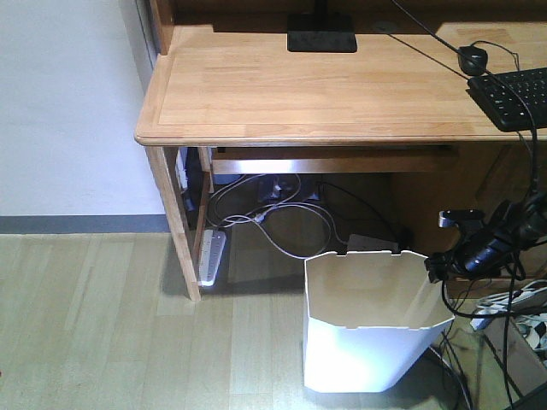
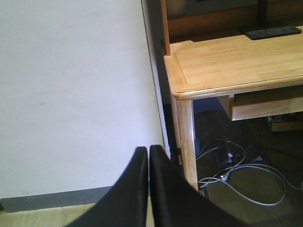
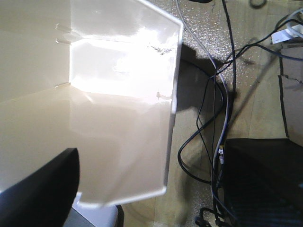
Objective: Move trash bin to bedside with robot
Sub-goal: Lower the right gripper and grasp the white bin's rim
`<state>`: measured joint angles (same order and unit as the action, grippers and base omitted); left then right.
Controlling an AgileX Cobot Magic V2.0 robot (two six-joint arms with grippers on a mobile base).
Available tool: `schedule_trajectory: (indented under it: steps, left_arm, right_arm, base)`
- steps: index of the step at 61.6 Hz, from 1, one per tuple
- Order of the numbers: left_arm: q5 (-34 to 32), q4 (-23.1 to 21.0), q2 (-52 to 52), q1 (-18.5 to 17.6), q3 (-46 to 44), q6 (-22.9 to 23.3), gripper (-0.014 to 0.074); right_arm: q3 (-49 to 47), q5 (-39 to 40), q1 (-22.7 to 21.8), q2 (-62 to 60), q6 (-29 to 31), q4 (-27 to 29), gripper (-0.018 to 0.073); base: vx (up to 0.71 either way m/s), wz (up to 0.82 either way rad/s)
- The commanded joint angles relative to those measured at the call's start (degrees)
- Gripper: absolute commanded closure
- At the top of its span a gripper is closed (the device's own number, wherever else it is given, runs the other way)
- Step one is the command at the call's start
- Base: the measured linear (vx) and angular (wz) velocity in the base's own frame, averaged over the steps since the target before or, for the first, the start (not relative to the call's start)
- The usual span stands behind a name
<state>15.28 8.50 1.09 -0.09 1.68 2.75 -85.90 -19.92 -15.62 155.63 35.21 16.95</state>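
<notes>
The white trash bin (image 1: 369, 342) stands on the floor in front of the desk, part under its edge, its cream inside showing. My right gripper (image 1: 436, 266) is at the bin's right rim. In the right wrist view the trash bin (image 3: 118, 118) fills the left half. One black finger (image 3: 40, 189) lies against the inner wall, and a dark sliver of the other shows outside it. The right gripper (image 3: 97, 205) straddles the rim and looks shut on it. My left gripper (image 2: 149, 158) is shut and empty, held up facing the wall. The bed is out of view.
A light wooden desk (image 1: 325, 85) with a keyboard (image 1: 517, 94) and a mouse (image 1: 472, 58) stands over the bin. Its left leg (image 1: 175, 222) and a power strip (image 1: 211, 256) are at the left. Tangled cables (image 3: 215, 118) and a black box (image 3: 265, 184) lie right of the bin.
</notes>
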Motion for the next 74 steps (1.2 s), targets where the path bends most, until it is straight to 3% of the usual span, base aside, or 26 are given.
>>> schedule_trajectory:
  steps: [1, 38, 47, 56, 67, 74]
  left_arm:
    - [-4.2, 0.0, 0.6, -0.4, 1.7, 0.5, 0.0602]
    - [-4.2, 0.0, 0.6, -0.4, 1.7, 0.5, 0.0602]
    - [-4.2, 0.0, 0.6, -0.4, 1.7, 0.5, 0.0602]
    - [-4.2, 0.0, 0.6, -0.4, 1.7, 0.5, 0.0602]
    - [-4.2, 0.0, 0.6, -0.4, 1.7, 0.5, 0.0602]
    - [-4.2, 0.0, 0.6, -0.4, 1.7, 0.5, 0.0602]
  right_arm:
    - [-5.5, -2.7, -0.3, 0.3, 0.7, -1.2, -0.0021]
    - [-25.5, -6.4, -0.3, 16.5, -0.6, -2.2, -0.0021]
    - [-30.6, -8.6, -0.3, 20.3, -2.4, -2.2, 0.0015]
    - [-36.3, -12.7, -0.3, 23.5, -3.5, -2.0, 0.014]
    - [-39.6, -16.5, -0.1, 24.1, -1.7, 3.2, 0.058]
    - [-39.5, -18.8, -0.4, 23.2, 2.3, 9.9, 0.0572]
  base:
    - [0.0, 0.0]
    - [0.0, 0.0]
    - [0.0, 0.0]
    - [0.0, 0.0]
    - [0.0, 0.0]
    - [0.0, 0.0]
